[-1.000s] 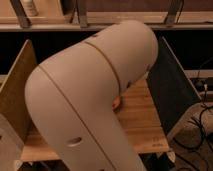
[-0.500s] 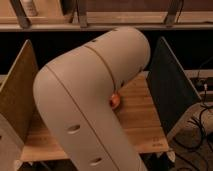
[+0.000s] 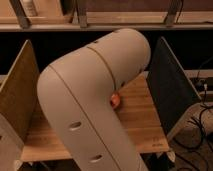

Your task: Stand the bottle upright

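Observation:
My large pale arm (image 3: 95,95) fills the middle of the camera view and covers most of the wooden table (image 3: 140,120). The bottle is hidden or out of view. My gripper is out of view behind the arm. A small orange thing (image 3: 115,100) peeks out at the arm's right edge on the table.
A tan board (image 3: 17,90) stands on the table's left side and a dark panel (image 3: 170,90) on its right. A shelf rail (image 3: 100,25) runs along the back. Cables (image 3: 200,125) lie on the floor at the right.
My arm has shifted to the right and slightly up across the view, exposing more of the table's left side. The orange thing stays at the arm's right edge.

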Robot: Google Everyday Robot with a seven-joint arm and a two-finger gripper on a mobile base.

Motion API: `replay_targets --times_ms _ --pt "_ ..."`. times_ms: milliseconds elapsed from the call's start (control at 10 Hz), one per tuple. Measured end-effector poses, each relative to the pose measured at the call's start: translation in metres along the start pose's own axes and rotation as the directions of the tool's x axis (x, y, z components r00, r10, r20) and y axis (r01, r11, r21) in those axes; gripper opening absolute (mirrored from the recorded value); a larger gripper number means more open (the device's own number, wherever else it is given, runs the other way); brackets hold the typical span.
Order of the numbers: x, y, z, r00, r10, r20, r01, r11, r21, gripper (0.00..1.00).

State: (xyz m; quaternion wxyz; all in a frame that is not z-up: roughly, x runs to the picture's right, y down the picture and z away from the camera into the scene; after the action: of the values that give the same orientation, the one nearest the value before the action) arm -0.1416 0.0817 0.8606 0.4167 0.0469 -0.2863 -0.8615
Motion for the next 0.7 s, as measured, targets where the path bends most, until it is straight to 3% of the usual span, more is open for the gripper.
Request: replay_targets --times_ms 500,700 --pt "0.019 -0.010 0.031 0.999 -0.053 -0.002 0.053 0.997 0.054 0.80" --pt "0.013 -0.011 0.045 0.999 -0.044 0.016 0.043 0.996 0.079 0.80"
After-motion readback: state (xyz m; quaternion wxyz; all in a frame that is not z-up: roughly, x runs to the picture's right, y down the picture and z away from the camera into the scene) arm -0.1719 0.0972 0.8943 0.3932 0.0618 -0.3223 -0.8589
